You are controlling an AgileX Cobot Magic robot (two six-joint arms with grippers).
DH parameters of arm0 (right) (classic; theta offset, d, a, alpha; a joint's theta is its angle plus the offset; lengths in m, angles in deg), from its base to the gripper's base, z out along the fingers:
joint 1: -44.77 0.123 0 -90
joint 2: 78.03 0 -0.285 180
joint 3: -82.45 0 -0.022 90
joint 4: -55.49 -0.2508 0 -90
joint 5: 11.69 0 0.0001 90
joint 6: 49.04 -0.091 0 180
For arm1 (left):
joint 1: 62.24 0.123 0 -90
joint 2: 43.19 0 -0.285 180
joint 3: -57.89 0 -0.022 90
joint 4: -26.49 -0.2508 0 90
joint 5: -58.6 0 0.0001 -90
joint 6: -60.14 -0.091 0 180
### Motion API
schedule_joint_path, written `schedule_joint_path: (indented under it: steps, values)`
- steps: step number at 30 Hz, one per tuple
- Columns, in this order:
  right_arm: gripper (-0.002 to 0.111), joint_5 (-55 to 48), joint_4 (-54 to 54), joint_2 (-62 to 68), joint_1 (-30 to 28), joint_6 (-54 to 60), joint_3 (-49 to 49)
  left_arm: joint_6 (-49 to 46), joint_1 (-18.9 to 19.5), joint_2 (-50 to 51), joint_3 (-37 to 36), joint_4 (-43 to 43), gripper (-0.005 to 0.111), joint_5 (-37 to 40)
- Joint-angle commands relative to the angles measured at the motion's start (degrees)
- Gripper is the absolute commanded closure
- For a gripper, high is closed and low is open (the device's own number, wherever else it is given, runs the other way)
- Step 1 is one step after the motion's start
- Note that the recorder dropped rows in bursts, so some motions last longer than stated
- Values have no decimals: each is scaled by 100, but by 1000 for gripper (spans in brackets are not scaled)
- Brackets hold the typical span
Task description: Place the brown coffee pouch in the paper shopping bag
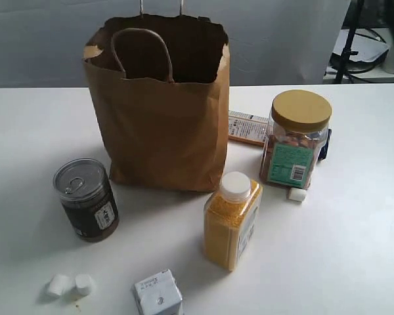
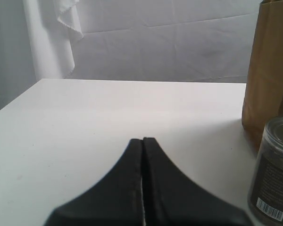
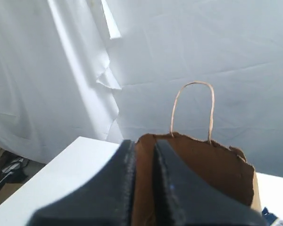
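Note:
The paper shopping bag [image 1: 157, 125] stands open at the back middle of the table; one handle loop is upright and the other is folded inward. Neither gripper appears in the exterior view. My right gripper [image 3: 145, 141] is raised in front of the bag [image 3: 217, 179], about level with its torn rim. Its jaws stand a narrow gap apart, closing on nothing. The brown coffee pouch is not in sight. My left gripper [image 2: 142, 140] sits low over the table, shut and empty, left of the bag [image 2: 269, 70].
A dark tin can [image 1: 87, 200] stands left of the bag. A yellow bottle [image 1: 231, 223], a gold-lidded jar [image 1: 295, 141] and a flat box [image 1: 247, 128] are on its right. A small carton [image 1: 157, 295] and white caps [image 1: 71, 285] lie near the front edge.

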Motion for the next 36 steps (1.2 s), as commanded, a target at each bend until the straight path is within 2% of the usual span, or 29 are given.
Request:
schedule_joint_path:
  steps: [1,9,14,16,19,20,23,27,30,34,36]
  values:
    - [108,-515,85,-508,9,628,42,20,21,-20,-20,-23,107,-23]
    - [108,-1567,576,-922,9,705,32,20,21,-20,-20,-23,107,-23]
    - [108,-1633,540,-1388,-195,750,-435,20,21,-20,-20,-23,107,-23]
    - [108,-1253,-189,-1855,-469,1289,-1144,20,21,-20,-20,-23,107,-23]
    - [108,-805,-506,-2444,-932,1392,-2069,20,21,-20,-20,-23,107,-23]
    - [108,-494,-682,-2781,-1274,1407,-2683,20,21,-20,-20,-23,107,-23]
    - [108,-101,-916,-3255,-1808,1582,-3606,20,21,-20,-20,-23,107,-23]
    - [108,799,-1530,-4188,-2705,2565,-4960,20,21,-20,-20,-23,107,-23]
    - [108,1479,-1530,-4752,-2938,3087,-5915,20,21,-20,-20,-23,107,-23]
    - [108,1993,-1530,-5490,-2949,3181,-6959,20,21,-20,-20,-23,107,-23]
    - [108,1810,-1530,-5789,-2980,3319,-6971,20,21,-20,-20,-23,107,-23]
